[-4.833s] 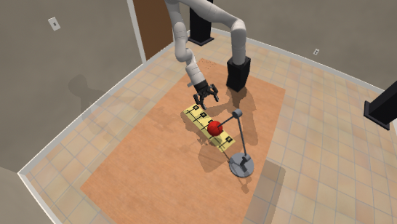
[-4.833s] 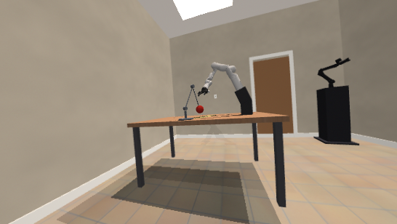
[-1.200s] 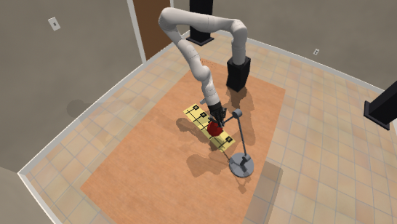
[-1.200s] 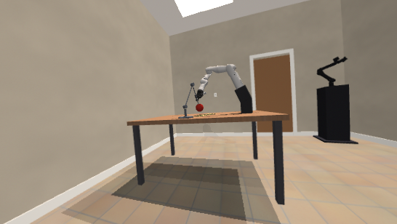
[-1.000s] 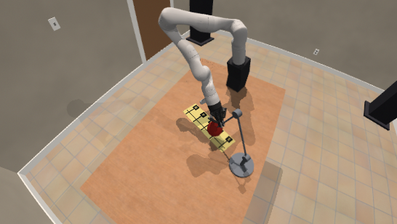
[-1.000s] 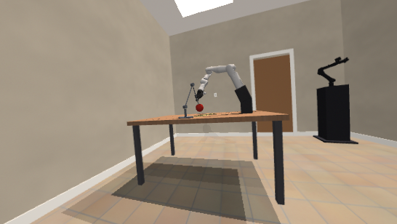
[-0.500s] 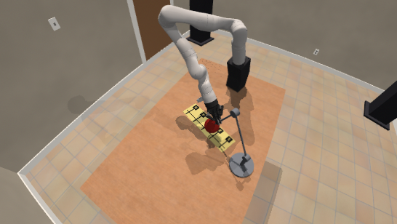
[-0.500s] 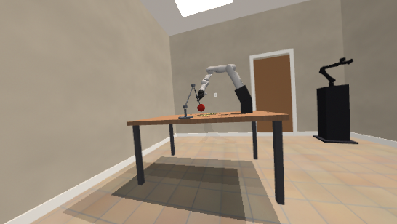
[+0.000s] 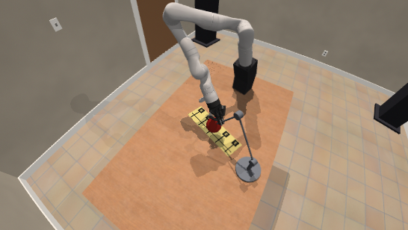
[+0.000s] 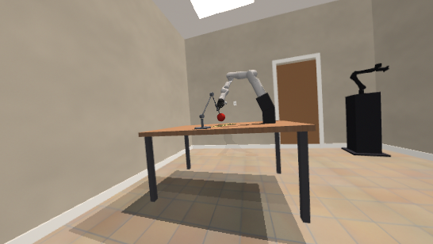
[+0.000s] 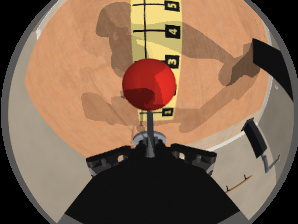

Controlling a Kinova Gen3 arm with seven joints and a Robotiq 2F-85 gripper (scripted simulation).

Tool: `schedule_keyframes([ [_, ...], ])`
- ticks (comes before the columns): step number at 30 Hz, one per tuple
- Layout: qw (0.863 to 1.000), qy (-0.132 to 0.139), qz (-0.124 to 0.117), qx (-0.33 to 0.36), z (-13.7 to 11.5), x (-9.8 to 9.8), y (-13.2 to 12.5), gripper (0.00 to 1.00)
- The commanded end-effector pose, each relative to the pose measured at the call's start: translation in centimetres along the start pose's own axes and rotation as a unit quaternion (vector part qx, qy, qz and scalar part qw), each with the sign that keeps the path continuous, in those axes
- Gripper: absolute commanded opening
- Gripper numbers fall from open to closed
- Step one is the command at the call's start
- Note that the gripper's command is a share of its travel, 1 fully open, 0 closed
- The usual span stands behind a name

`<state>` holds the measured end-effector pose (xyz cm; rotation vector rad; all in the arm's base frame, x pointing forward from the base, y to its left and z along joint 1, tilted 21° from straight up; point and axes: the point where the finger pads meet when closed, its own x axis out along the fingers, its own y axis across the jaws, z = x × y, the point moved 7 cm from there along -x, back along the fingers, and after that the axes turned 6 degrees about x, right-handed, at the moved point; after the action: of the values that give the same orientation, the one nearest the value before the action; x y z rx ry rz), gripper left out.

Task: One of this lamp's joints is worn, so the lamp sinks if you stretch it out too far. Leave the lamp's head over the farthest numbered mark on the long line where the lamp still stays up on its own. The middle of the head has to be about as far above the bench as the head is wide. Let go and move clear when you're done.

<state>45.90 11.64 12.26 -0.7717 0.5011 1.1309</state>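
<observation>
Grip is set on the thin stem (image 11: 150, 124) just behind the lamp's red head (image 11: 149, 83): my gripper (image 11: 150, 142) pinches that stem, which lets me steer the head along the yellow marked strip (image 9: 196, 115). Head hangs above the strip, over its second mark from the lamp base (image 9: 248, 169). No containers are present.

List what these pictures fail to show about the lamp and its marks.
- Numbers on the yellow strip: too small and blurred in top and wrist views.
- One mark in the wrist view: half covered by the red head.
- Fingertips of the gripper, shut on the lamp's stem: hidden behind the gripper body in the wrist view.
- Which joint is worn: no view shows it.
- Strip in the exterior view: seen edge-on, marks unreadable.
</observation>
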Motion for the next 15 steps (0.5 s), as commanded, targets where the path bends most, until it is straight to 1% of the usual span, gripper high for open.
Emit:
schedule_keyframes([
  [1, 1.0, 0.006, -0.006, 0.005, -1.21, -0.76, -0.5, 0.0],
  [15, 1.0, 0.006, -0.006, 0.004, -1.74, -1.07, -0.74, 0.0],
])
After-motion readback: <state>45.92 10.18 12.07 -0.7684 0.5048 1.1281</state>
